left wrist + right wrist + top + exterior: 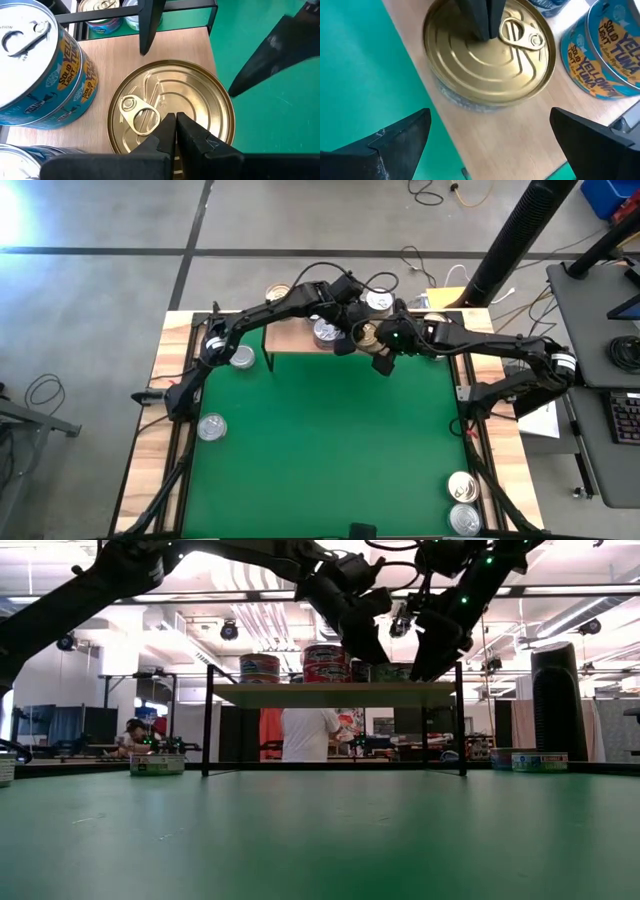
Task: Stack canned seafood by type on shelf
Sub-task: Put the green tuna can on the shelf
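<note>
At frame centre on shelf (200, 45): clenched left tool (175, 122) pressing gold-topped tin (200, 125); released right tool (490, 145) straddling; tin resting on shelf.

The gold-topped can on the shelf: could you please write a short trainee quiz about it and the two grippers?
1. True or false: the left gripper is shut, its tips over the gold-topped can.
2. The right gripper is: A) shut B) open C) holding a can.
3. What does the gold-topped can rest on?

Key: 1 true; 2 B; 3 the shelf, beside a yellowfin tuna can.
</note>
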Available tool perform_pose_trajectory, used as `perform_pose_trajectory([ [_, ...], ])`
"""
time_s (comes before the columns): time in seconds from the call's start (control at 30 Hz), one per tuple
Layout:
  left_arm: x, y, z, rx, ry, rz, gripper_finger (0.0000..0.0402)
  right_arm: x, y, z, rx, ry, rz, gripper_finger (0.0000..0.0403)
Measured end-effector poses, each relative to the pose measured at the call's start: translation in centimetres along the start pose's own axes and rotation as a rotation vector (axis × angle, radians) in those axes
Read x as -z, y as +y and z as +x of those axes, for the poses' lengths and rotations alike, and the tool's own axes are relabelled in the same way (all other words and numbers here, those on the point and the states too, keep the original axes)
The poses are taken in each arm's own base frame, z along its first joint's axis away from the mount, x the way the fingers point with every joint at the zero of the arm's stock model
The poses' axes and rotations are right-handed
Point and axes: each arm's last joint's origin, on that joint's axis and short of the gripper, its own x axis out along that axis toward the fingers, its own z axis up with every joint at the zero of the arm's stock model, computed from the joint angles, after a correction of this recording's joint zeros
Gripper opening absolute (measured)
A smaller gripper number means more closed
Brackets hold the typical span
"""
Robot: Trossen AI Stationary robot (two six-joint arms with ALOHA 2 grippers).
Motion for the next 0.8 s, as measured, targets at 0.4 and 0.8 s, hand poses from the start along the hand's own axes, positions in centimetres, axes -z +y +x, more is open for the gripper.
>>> perform_pose_trajectory([
  [0.4, -1.1, -0.3, 0.3, 0.131, -0.172, 0.055, 0.0000, -2.2, -1.1, -4.7, 0.013, -0.067, 0.013, 0.0400],
  [0.8, -3.5, -1.5, -8.9, 0.141, -0.322, 0.146, 0.0000, -2.2, -0.9, -3.2, 0.045, -0.160, 0.065, 0.0400],
])
